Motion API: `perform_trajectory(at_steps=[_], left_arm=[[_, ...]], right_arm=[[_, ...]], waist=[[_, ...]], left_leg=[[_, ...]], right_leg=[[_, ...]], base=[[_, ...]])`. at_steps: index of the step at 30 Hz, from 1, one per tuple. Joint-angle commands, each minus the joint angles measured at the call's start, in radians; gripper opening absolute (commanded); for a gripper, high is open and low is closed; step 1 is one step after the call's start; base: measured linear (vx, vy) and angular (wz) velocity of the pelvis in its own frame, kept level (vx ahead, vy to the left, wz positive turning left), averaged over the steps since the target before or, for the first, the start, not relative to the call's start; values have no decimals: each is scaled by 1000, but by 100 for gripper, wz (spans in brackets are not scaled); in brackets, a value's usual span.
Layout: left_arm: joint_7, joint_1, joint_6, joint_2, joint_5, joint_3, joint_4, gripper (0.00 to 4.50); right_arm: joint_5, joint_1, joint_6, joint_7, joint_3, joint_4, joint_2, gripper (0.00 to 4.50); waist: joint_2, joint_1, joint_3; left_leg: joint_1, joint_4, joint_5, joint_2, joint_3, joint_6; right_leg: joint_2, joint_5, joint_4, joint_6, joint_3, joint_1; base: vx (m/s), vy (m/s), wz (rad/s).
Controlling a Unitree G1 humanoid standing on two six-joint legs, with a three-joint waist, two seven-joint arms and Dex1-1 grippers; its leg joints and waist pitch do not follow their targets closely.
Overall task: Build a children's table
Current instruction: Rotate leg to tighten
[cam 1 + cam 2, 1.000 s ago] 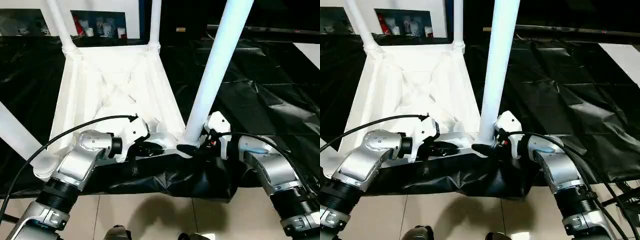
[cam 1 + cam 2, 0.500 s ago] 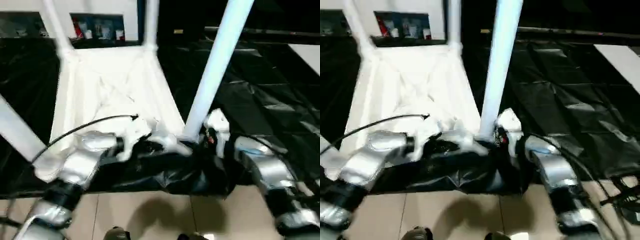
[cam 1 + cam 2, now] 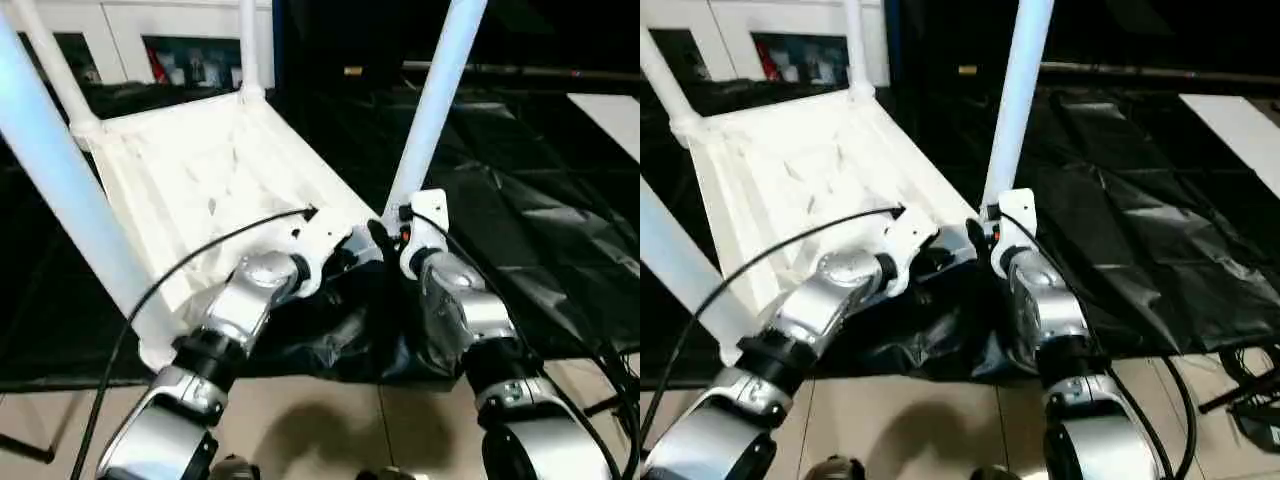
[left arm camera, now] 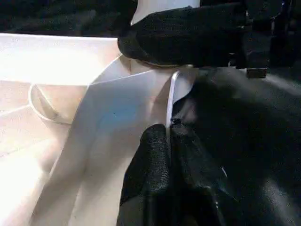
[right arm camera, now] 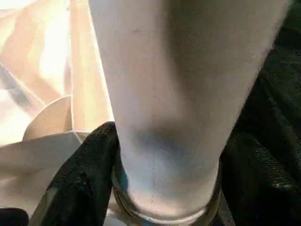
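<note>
The children's table lies upside down on black sheeting, its white ribbed tabletop (image 3: 200, 170) facing up. Legs stand in its corner sockets: a near left leg (image 3: 60, 170), two far ones (image 3: 50, 60) (image 3: 247, 45), and the near right leg (image 3: 435, 100). My right gripper (image 3: 385, 235) is shut around the base of the near right leg (image 5: 174, 94), with black fingers (image 5: 84, 169) on either side of it. Just beside that corner, my left gripper (image 4: 171, 129) is shut on the tabletop's thin rim (image 4: 171, 94).
Crinkled black sheeting (image 3: 520, 200) covers the ground under and right of the table. A white cabinet (image 3: 150, 30) with filled shelves stands behind. Beige tiled floor (image 3: 300, 430) lies near me, and a black cable (image 3: 180, 265) arcs over my left forearm.
The table has swung, so it now looks turned at an angle. Both grippers keep their holds at the near right corner, and my forearms sit closer together.
</note>
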Motion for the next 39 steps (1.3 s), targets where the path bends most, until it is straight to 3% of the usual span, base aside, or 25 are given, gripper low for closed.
perform_trajectory(at_steps=[1,3,6,10,11,16,19,29,34,39], left_arm=[[92,-21,-22,-2,13,39,25,0],[-6,3,-60,27,-2,13,-6,0],[-76,26,-73,58,-14,0,-38,0],[-190,59,-112,104,-41,-17,-77,0],[-190,59,-112,104,-41,-17,-77,0],[-398,119,-129,189,-118,-29,-179,0],[-471,140,-112,217,-171,-18,-224,0],[-527,172,-101,264,-180,5,-255,0],[-531,179,-93,271,-189,4,-266,0],[-537,187,-85,271,-188,5,-275,0]], right_arm=[[15,25,15,78,63,30,66,344],[16,17,-17,122,48,11,39,368],[32,28,-21,204,53,-37,-7,382],[20,53,-35,331,92,-93,-90,382],[20,53,-35,331,92,-93,-90,382],[8,121,-42,571,168,-196,-247,382],[24,137,-30,640,166,-233,-273,382],[67,164,7,761,186,-296,-321,382],[66,172,16,776,180,-305,-318,313],[80,178,23,781,181,-314,-321,279]], waist=[[-5,1,-72],[-7,-6,-72],[-6,-6,-76],[-6,-2,-79],[-3,-2,-79],[-1,8,-74],[-3,9,-74],[-5,11,-74],[-6,11,-74],[-6,10,-74]], left_leg=[[3,-66,-248,9,2,13],[-9,-70,-230,8,-2,18],[0,-62,-190,10,2,39],[-3,-57,-130,10,6,78],[0,-56,-122,11,8,85],[5,-58,-167,19,9,86],[3,-60,-179,19,9,79],[2,-59,-165,19,9,81],[2,-58,-155,19,9,83],[2,-57,-146,18,10,86]], right_leg=[[-41,-252,-85,-154,38,44],[-41,-251,-83,-151,33,54],[-44,-177,-79,-179,37,52],[-39,-68,-67,-222,36,55],[-38,-55,-65,-235,37,50],[-39,-93,-68,-241,38,49],[-41,-117,-68,-246,37,47],[-43,-121,-67,-239,38,48],[-42,-114,-66,-240,38,47],[-41,-105,-65,-243,38,47]], base=[[0,0,0],[0,0,0],[0,0,0],[0,0,0],[0,0,0],[0,0,0],[0,0,0],[0,0,0],[0,0,0],[0,0,0]])
